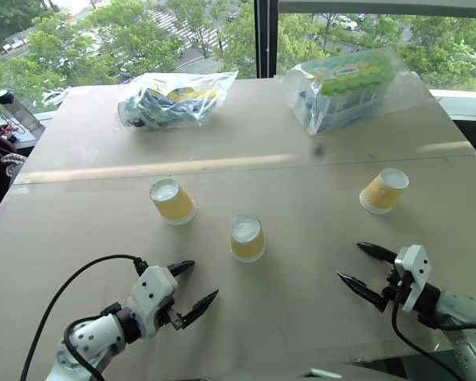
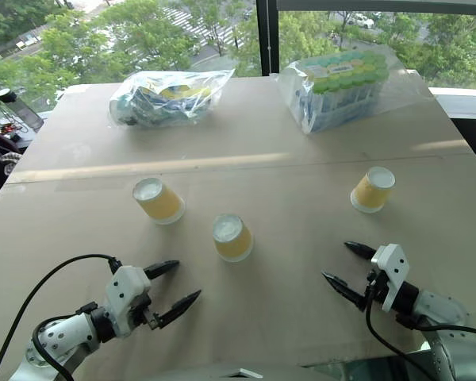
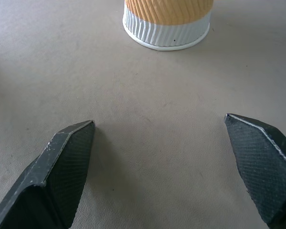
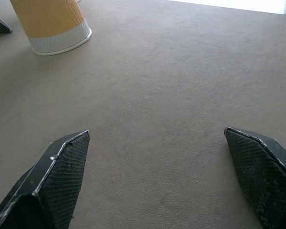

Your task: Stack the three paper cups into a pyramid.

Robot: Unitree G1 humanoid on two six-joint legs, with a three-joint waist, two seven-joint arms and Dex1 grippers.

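Three paper cups [image 1: 247, 238]: yellow-orange ribbed sides, white rim band and white base (all alike). Desk [image 1: 301, 182] plain beige-tan. Claw fingers [image 3: 62, 167] black, cross-hatched. Beyond the cups, clear bags [image 1: 174, 97] holding green, blue, yellow packs.

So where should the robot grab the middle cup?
Probably around the yellow side of the middle cup, coming level from the near side with the open left hand. It stands upside down, white base up, so the tapered wall is the only part to pinch.
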